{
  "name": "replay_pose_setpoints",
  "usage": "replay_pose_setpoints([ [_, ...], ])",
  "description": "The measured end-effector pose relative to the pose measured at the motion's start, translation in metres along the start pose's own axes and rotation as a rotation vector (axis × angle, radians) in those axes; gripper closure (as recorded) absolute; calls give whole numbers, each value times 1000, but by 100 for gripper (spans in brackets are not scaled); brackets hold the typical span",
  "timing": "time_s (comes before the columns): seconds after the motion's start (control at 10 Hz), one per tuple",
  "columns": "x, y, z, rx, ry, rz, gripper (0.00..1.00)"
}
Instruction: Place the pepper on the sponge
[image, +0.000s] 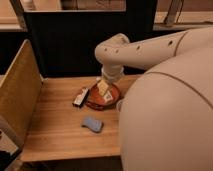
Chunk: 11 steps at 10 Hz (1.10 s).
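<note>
Camera view: the pepper (103, 88) lies tilted on the plate (93, 104), apart from the sponge (92, 123), which sits nearer on the table (55, 125). The gripper (108, 80) hangs well above the pepper with jaws spread and no grasp seen, probably lined up to grab it. A bar (80, 97) lies beside the plate.
</note>
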Motion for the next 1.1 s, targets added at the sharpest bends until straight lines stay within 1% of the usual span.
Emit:
replay_pose_setpoints([
  [0.1, -3, -2, -6, 24, -9, -19, 20],
  [0.2, -12, 3, -12, 44, -20, -49, 20],
  [0.3, -23, 16, -12, 52, -27, -92, 20],
  [0.4, -39, 42, -7, 37, -36, -149, 20],
  [0.5, -46, 58, -2, 20, -37, -182, 20],
  [0.6, -51, 77, 6, -4, -33, -221, 20],
  [0.7, -56, 90, 15, -26, -25, -253, 20],
  [0.8, -60, 95, 24, -41, -17, -271, 20],
  [1.0, -75, 95, 46, -80, -11, -287, 20],
  [1.1, -84, 98, 59, -112, -5, -300, 20],
])
